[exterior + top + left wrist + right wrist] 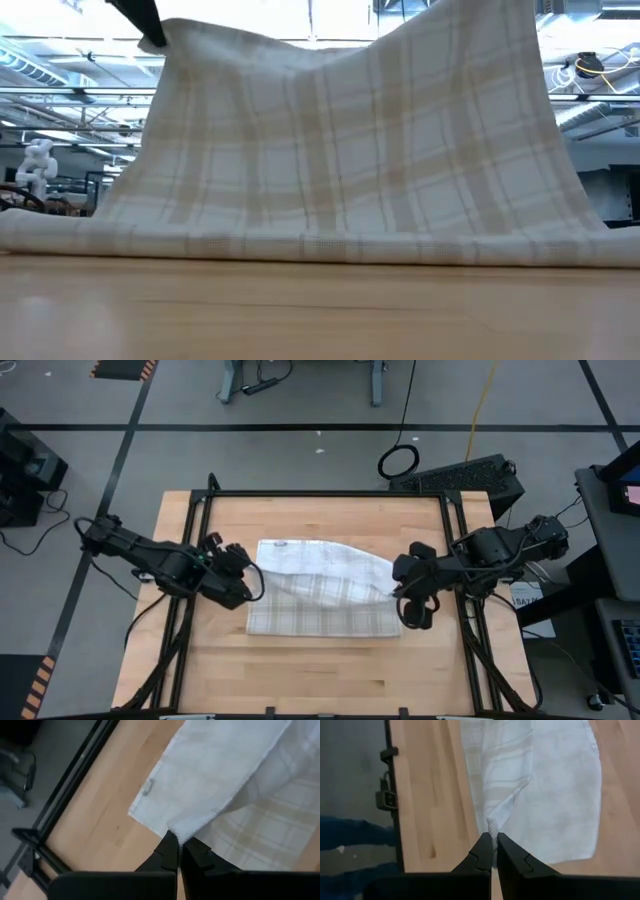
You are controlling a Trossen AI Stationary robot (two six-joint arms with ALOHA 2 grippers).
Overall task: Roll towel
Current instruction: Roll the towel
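Note:
The towel [320, 595] lies across the middle of the wooden table [300, 670]. Its checked face shows on the near part and its plain white reverse [310, 555] on the far part. My left gripper [248, 578] is shut on the towel's left side and my right gripper [400, 598] on its right side, both above the table. In the low view the checked cloth [340, 150] rises like a curtain from its near edge [320, 245], which rests on the table. A small label [147, 787] shows on the white part lying flat. My left gripper pinches a bunched bit of the towel's left edge [181, 831] between its two fingers, slanting down from the table's left. The cloth there is lifted clear and falls away to both sides onto the table. One layer or several, I cannot tell. My right gripper pinches a gathered point of the towel's right edge [493, 826] between its two fingers, slanting down from the table's right. That point is raised off the table, with creases running from it into the cloth. The rest of the towel lies on the wood.
Black frame rails [200, 510] run along the table's left, far and right sides. Bare wood [320, 680] stretches between the towel and the near edge. A black box [460, 475] and a coiled cable [398, 460] sit on the floor beyond the far right corner.

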